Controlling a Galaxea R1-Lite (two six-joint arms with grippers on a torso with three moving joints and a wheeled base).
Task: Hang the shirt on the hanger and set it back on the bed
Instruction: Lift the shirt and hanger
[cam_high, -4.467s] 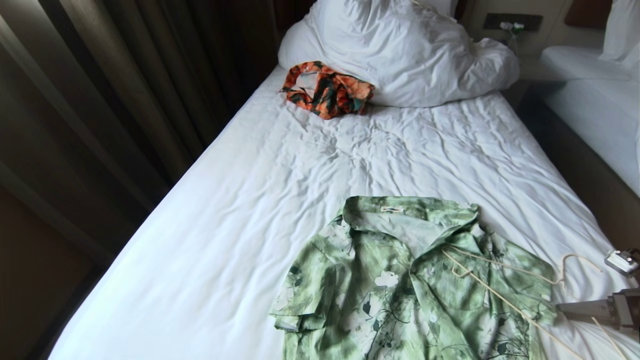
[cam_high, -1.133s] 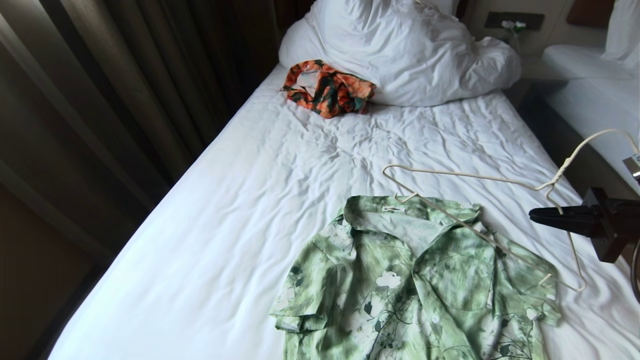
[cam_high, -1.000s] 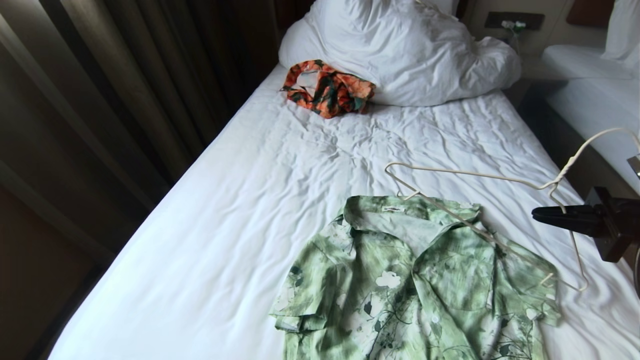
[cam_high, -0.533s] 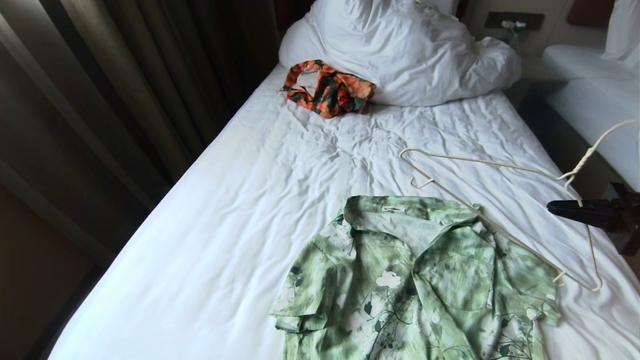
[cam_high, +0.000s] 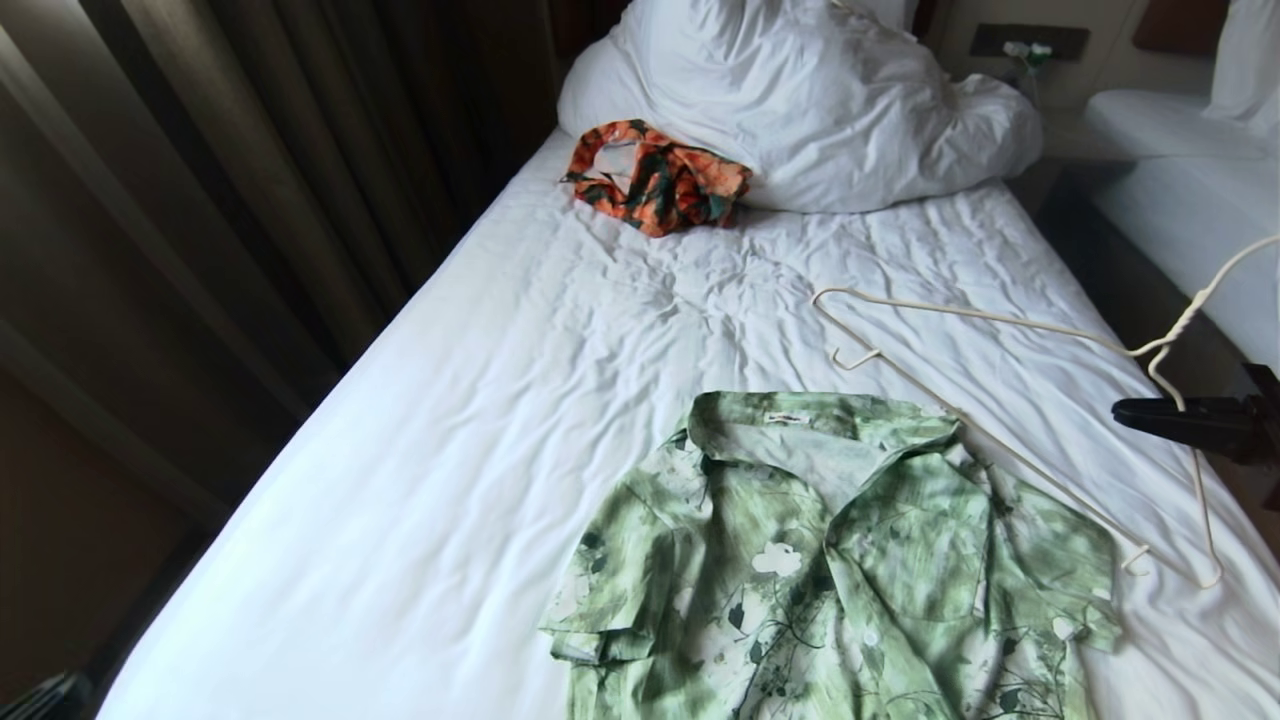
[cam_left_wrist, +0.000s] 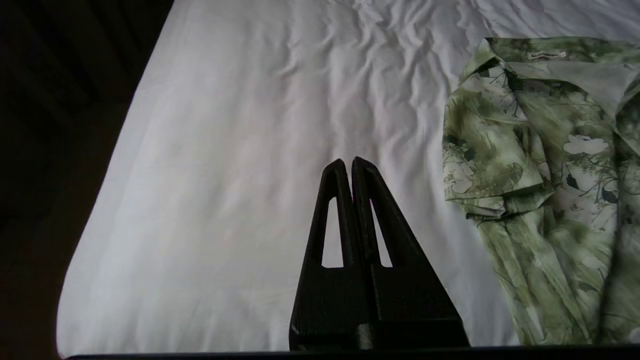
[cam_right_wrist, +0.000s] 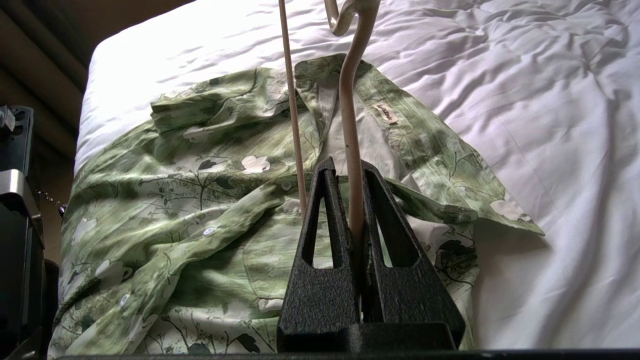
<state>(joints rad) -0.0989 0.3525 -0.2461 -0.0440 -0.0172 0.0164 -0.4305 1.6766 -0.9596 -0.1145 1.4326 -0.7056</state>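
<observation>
Right tool (cam_right_wrist: 350, 167) pinches the thin cream wire hanger (cam_high: 1010, 322) above the shirt (cam_high: 830, 560).

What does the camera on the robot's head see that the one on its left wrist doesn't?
Only the head view shows the cream wire hanger, the right hand shut on it at the bed's right side, the orange patterned garment and the bunched duvet. Only the left wrist view shows the left hand, shut and empty above bare sheet. Both show the green shirt and the bed.
</observation>
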